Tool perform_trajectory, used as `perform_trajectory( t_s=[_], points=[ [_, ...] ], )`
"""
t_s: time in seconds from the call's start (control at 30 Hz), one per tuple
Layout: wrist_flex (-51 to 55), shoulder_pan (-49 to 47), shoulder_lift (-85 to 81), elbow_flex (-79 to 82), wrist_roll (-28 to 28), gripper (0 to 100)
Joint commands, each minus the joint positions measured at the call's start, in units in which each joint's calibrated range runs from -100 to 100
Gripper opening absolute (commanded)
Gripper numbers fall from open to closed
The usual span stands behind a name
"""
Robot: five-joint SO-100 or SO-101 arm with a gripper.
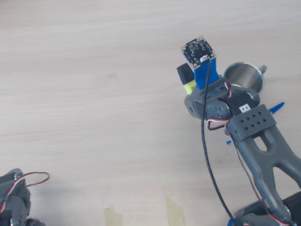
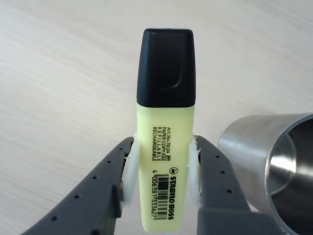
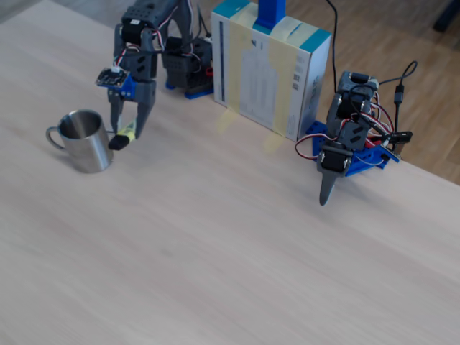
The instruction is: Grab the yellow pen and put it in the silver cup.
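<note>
Fingers of our grey gripper (image 2: 161, 169) clamp the chunky fluorescent-yellow highlighter pen (image 2: 165, 142), black cap pointing away, just beside the shiny steel cup (image 2: 274, 166).

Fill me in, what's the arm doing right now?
The gripper is shut on the yellow pen, its padded fingers clamping the labelled body with the black cap pointing away from the wrist camera. In the fixed view the pen hangs cap-down right beside the silver cup, apparently lifted off the table and not yet over the opening. The cup stands upright and looks empty. A second arm sits idle near a cardboard box.
</note>
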Motion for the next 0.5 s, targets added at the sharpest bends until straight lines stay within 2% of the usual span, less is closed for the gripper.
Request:
perform_trajectory(
  t_s=[0.0, 0.47],
  points=[
    [-0.52, 0.81, -4.25, -0.38, 0.27, 6],
    [-2.16, 1.16, -12.15, -0.29, -0.09, 6]
  ],
)
